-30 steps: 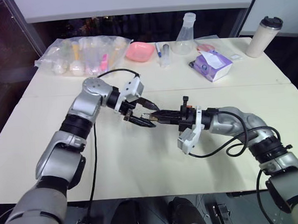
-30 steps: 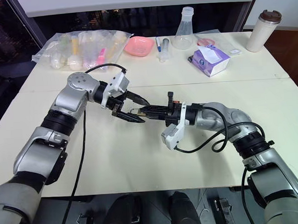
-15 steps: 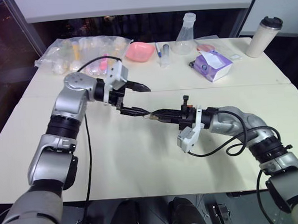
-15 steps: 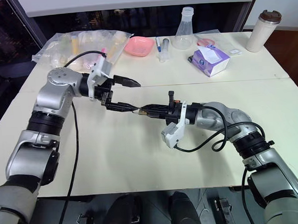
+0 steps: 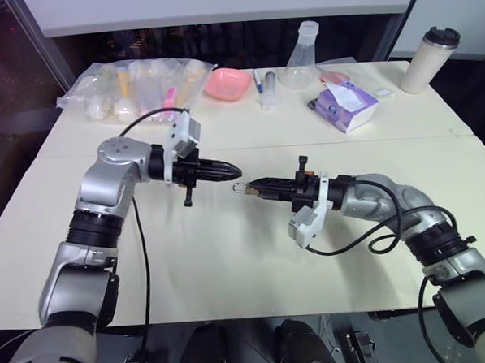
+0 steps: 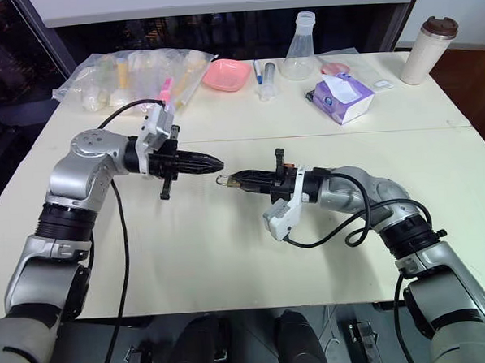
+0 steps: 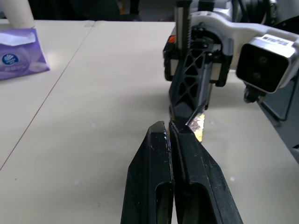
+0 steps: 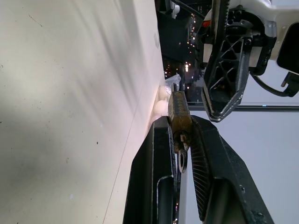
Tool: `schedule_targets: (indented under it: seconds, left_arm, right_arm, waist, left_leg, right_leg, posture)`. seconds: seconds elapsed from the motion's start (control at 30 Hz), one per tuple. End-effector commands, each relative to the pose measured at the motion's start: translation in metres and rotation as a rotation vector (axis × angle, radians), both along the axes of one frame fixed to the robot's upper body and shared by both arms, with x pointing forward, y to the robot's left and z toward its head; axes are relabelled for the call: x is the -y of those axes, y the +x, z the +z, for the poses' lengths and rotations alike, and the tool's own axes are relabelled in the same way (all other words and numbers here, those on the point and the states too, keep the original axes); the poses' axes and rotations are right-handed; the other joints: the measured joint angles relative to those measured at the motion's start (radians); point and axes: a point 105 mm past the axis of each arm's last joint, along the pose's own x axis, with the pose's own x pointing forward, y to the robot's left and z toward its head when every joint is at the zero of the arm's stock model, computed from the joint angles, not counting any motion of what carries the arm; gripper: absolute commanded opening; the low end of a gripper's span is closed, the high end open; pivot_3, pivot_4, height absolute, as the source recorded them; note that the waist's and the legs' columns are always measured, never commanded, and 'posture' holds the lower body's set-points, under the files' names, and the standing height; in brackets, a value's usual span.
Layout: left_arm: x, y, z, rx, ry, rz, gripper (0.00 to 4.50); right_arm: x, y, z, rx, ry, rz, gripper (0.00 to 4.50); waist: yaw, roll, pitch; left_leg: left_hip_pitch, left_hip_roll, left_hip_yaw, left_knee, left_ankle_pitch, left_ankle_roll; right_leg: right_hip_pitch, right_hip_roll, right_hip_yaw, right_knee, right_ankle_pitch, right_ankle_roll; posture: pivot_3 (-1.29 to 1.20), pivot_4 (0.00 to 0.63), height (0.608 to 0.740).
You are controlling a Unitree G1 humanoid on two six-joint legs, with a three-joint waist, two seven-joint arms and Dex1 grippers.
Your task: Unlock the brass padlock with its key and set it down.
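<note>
My right gripper [image 5: 249, 185] reaches in level over the middle of the table and is shut on the brass padlock [image 8: 179, 112]. The padlock's yellow body sticks out past the fingertips [image 6: 224, 181], and a small silvery ring [image 8: 181, 161] hangs from it between the fingers. I cannot make out the key itself. My left gripper [image 5: 233, 170] points at the right one from the other side. Its fingers [image 7: 161, 140] are pressed shut with nothing visible between them. A small gap separates its tips from the padlock [image 7: 199, 126].
Along the table's far edge lie a clear plastic bag of items [image 5: 132, 90], a pink dish [image 5: 227, 83], a glass flask [image 5: 299, 56], a purple tissue pack [image 5: 346, 105] and a lidded cup [image 5: 430, 58]. Bare tabletop [image 5: 230, 255] lies under both grippers.
My left gripper was open around the right gripper's tip. It has pulled back to the left, turned level and shut. The right gripper held still with the padlock.
</note>
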Motion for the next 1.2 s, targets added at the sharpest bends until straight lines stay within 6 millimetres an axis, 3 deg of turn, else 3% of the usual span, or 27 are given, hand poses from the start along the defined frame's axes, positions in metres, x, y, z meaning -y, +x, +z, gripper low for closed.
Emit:
schedule_targets:
  seconds: [0.03,0.6,0.93,1.2]
  left_arm:
    - [0.000,-0.004,-0.001,0.021,0.021,-0.016,0.03]
    - [-0.001,0.005,-0.026,-0.001,0.085,0.007,0.03]
    - [0.001,0.018,-0.030,0.013,0.070,0.062,0.03]
    - [-0.009,0.024,-0.026,0.032,0.055,0.109,0.03]
  right_arm:
    - [0.001,-0.002,0.012,0.024,0.041,0.009,0.00]
    - [-0.002,-0.003,0.016,0.030,0.044,0.016,0.00]
    - [-0.003,-0.004,0.017,0.030,0.047,0.018,0.00]
    - [-0.003,-0.004,0.016,0.017,0.049,0.012,0.00]
  waist:
    - [0.000,0.000,0.000]
    - [0.002,0.000,0.000]
    - [0.001,0.000,0.000]
    - [0.001,0.000,0.000]
  left_leg:
    - [0.000,0.000,0.000,0.000,0.000,0.000]
    - [0.000,0.000,0.000,0.000,0.000,0.000]
    - [0.000,0.000,0.000,0.000,0.000,0.000]
    - [0.000,0.000,0.000,0.000,0.000,0.000]
  right_leg:
    - [0.000,0.000,0.000,0.000,0.000,0.000]
    - [0.000,0.000,0.000,0.000,0.000,0.000]
    - [0.000,0.000,0.000,0.000,0.000,0.000]
    - [0.000,0.000,0.000,0.000,0.000,0.000]
  posture:
    - [0.00,0.150,0.715]
    - [0.00,0.150,0.715]
    - [0.00,0.150,0.715]
    - [0.00,0.150,0.715]
